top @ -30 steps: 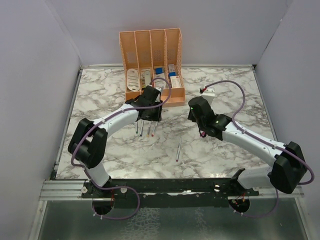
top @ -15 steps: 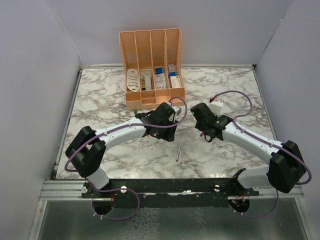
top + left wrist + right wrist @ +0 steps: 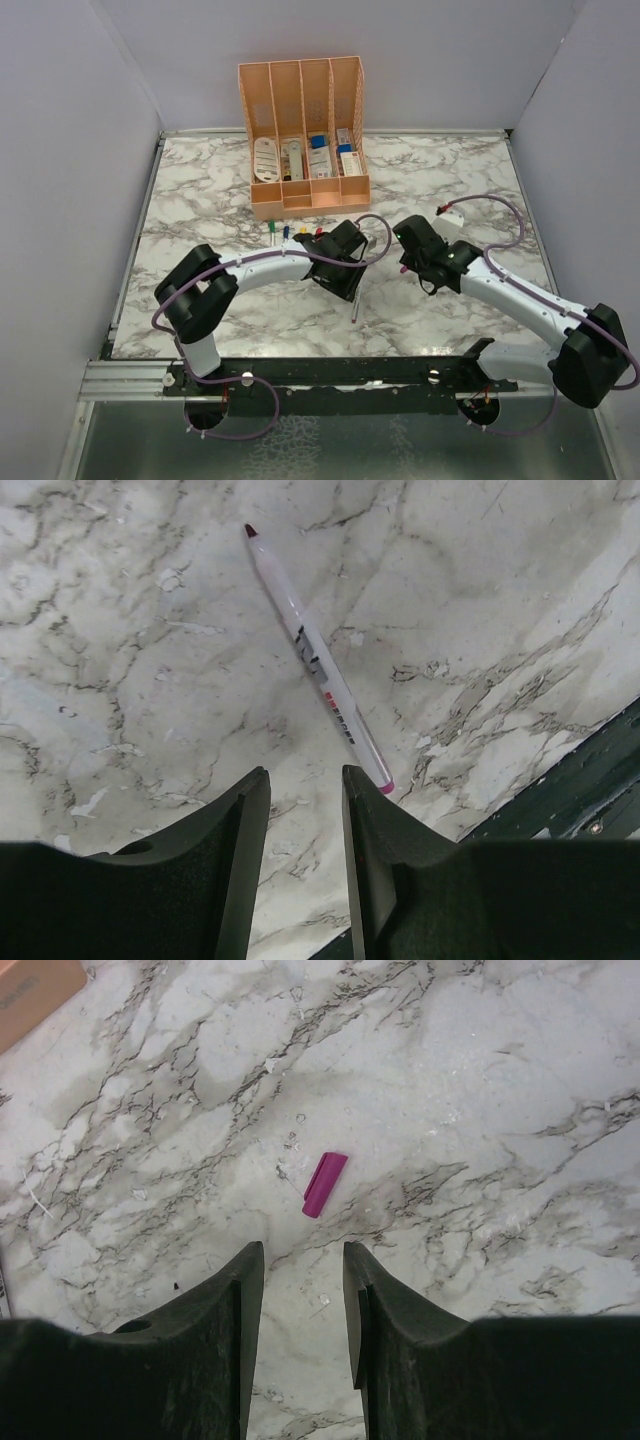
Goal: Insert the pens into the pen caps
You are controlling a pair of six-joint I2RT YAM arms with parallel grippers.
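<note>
**A:** What has changed on the left?

**B:** The left arm has swung away from the front of the peach organiser (image 3: 262, 110) toward the middle of the counter (image 3: 200, 200). That uncovers four pens (image 3: 287, 234) lying side by side just in front of the organiser, with green, blue, yellow and red at their far ends. I'd judge those are capped.

**A:** And the left pincer (image 3: 305, 775)?

**B:** Released, with nothing between the jaws. It hangs above the last pen (image 3: 318, 660), which lies flat and alone near the counter's near edge.

**A:** Which way does that pen run?

**B:** From above, almost far to near, a little tilted. In the left wrist view its long axis is diagonal. The dark tip points up-left, away from the pincer, and the magenta end sits down-right, beside one finger.

**A:** And on the right?

**B:** The right arm has drawn back a little. The right pincer (image 3: 302, 1250) is also released and empty, over the magenta cap (image 3: 325, 1184). The cap lies flat, leaning up-right, and I cannot tell which end is open. One pair looks left to join.
</note>
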